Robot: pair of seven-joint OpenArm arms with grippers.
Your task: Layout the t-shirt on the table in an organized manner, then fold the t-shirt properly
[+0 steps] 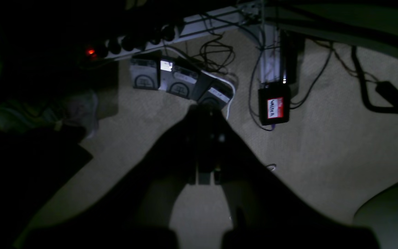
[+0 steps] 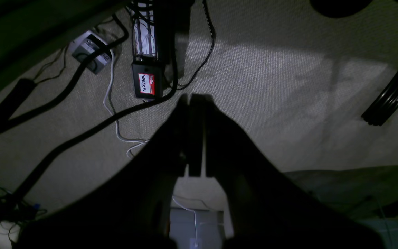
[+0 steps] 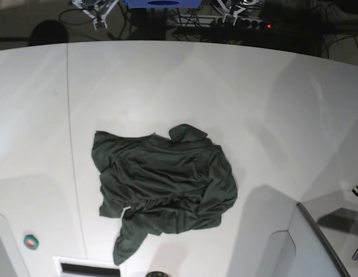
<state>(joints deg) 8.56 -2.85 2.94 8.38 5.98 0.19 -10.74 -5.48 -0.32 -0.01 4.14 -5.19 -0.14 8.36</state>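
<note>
Left wrist view: we see the left gripper (image 1: 206,145) as a dark shape, jaws together with nothing between them, hanging over beige carpet (image 1: 323,145).
Floor there: a power strip (image 1: 133,43) with a red light, grey boxes (image 1: 180,83), loose cables (image 1: 216,52) and a black box with a red label (image 1: 274,108).
Right wrist view: we see the right gripper (image 2: 193,135) with jaws together and empty, above the same carpet, a labelled black box (image 2: 146,84) and thick black cables (image 2: 81,69).
Base view: we find the t-shirt (image 3: 164,193) crumpled in a heap, lying on the table (image 3: 254,104) near its middle, toward the front edge, one part trailing down toward that edge.
Arms: both grippers show at the top edge of this view, beyond the table.
</note>
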